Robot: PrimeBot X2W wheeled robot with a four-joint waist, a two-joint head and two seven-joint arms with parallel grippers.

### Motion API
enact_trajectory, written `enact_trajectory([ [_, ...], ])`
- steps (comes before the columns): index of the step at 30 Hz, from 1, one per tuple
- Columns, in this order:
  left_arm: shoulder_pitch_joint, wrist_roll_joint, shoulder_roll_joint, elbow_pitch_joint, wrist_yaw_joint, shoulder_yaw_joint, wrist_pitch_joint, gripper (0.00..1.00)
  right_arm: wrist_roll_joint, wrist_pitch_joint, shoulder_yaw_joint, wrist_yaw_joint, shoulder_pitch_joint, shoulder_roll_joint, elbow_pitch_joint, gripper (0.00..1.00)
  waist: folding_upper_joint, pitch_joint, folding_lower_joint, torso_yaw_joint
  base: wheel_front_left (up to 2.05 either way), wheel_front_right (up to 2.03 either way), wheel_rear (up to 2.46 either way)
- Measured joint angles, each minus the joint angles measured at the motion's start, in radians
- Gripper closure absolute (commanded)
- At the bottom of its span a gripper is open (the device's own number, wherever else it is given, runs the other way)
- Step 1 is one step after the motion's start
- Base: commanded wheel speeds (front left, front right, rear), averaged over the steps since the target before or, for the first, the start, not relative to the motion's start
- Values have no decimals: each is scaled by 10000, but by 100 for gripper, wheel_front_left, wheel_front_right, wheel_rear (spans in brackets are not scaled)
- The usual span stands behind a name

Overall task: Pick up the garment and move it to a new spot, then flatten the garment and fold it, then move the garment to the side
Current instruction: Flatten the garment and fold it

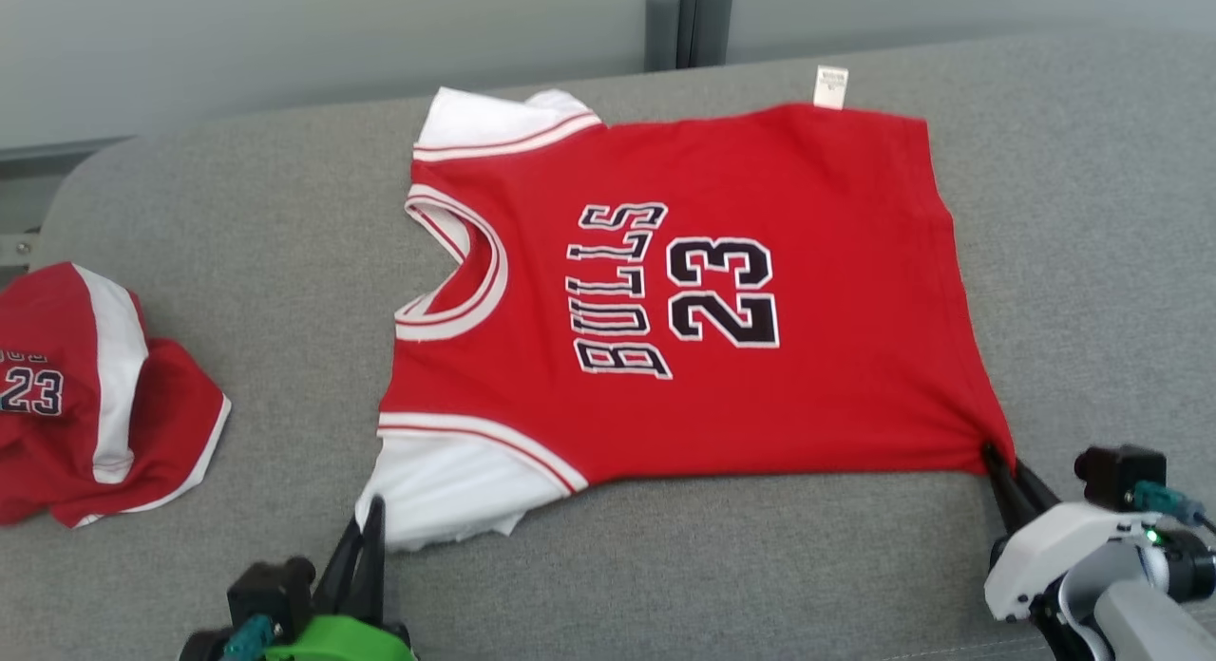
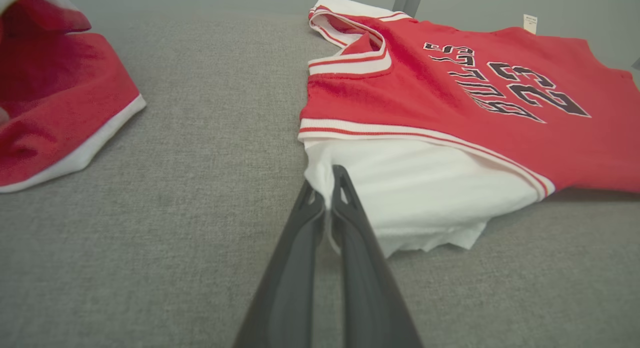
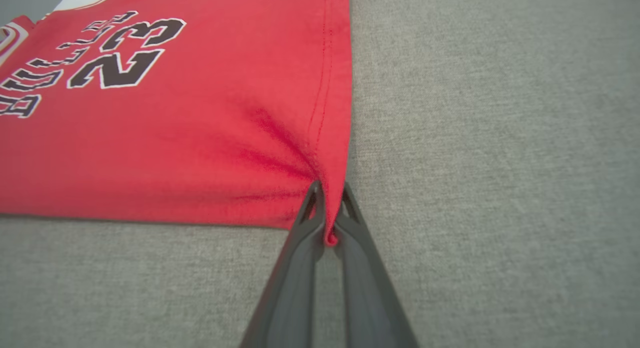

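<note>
We judge the jersey (image 1: 722, 291) light, soft and limp. It will sag and crease wherever it goes unsupported, and it should drag rather than slide on the cushion's (image 1: 237, 215) coarse weave. A single pinch would let it bunch, so we would take it at two corners of one long edge and keep it taut between them.

That is how it is held now. The left gripper (image 2: 325, 180) has its fingers pressed together on the edge of the white sleeve (image 2: 415, 188), at the near corner on the side toward the shorts (image 1: 85, 395). A sliver of white shows between them. The right gripper (image 3: 327, 193) has its fingers closed narrow on the red hem corner, the near corner farthest from the shorts. Creases fan from that pinch into the cloth.

The jersey lies spread on the cushion to the right of the shorts and well apart from them, print up, with its neck toward the shorts and its hem away. It is red with white sleeves, striped red-and-white trim at neck and armholes, and dark white-edged lettering, BULLS beside 23. A small white tag (image 1: 830, 84) sticks out at its far edge, at the end away from the shorts. It lies mostly flat, but both sleeves are rumpled at their edges and the held hem corner is creased.
</note>
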Motion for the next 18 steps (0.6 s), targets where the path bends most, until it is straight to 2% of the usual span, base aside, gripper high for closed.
enact_trajectory([
  [9,1706,-176,-136,-86,-2,194,0,100,353,0,52,2,1315,50,174,100,0,-1531,0,-27,0,0,0],
  [18,2633,-207,-161,73,-2,171,0,100,366,0,-59,2,2197,92,84,100,0,-2391,0,42,0,0,0],
])
